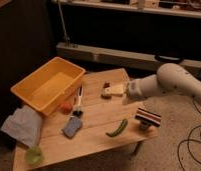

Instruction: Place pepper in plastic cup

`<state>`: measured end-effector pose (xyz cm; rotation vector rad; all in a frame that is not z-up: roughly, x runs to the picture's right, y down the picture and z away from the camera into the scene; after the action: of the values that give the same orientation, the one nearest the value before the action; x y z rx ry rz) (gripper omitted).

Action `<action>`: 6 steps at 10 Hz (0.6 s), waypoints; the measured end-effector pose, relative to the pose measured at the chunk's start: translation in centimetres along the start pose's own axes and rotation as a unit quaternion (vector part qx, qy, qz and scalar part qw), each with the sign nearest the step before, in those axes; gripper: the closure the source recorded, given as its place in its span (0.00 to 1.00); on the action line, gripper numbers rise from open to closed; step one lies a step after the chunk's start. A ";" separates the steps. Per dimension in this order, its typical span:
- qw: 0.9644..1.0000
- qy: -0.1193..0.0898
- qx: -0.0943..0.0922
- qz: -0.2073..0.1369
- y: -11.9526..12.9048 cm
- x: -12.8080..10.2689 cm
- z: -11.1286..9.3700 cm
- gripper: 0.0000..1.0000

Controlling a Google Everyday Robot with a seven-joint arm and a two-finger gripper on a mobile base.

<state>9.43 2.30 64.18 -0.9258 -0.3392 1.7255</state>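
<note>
The pepper (117, 128), slim, curved and dark green, lies on the wooden table (99, 142) near its front right edge, free of the gripper. The plastic cup (34, 155), small and light green, stands at the table's front left corner, far from the pepper. My gripper (113, 90) hangs over the far middle of the table, up and behind the pepper, high above the table, partly hiding a small brown object (106, 92). The white arm (169, 82) reaches in from the right.
A big yellow-orange bin (49, 85) stands at the table's left. Beside it are a small red-orange thing (66, 106), a brush (78, 102) and a blue sponge (72, 126). A crumpled cloth (21, 125) lies at the left edge. A striped block (148, 117) sits at the right edge.
</note>
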 end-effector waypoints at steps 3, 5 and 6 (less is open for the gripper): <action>0.999 -0.031 -0.010 0.000 -1.8 -1.1 -3.7 0.20; 0.999 -0.030 -0.011 0.000 -1.8 -1.1 -3.6 0.20; 0.999 -0.030 -0.011 0.000 -1.8 -1.1 -3.6 0.20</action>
<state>13.34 1.15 63.42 -0.8902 -0.3980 1.7552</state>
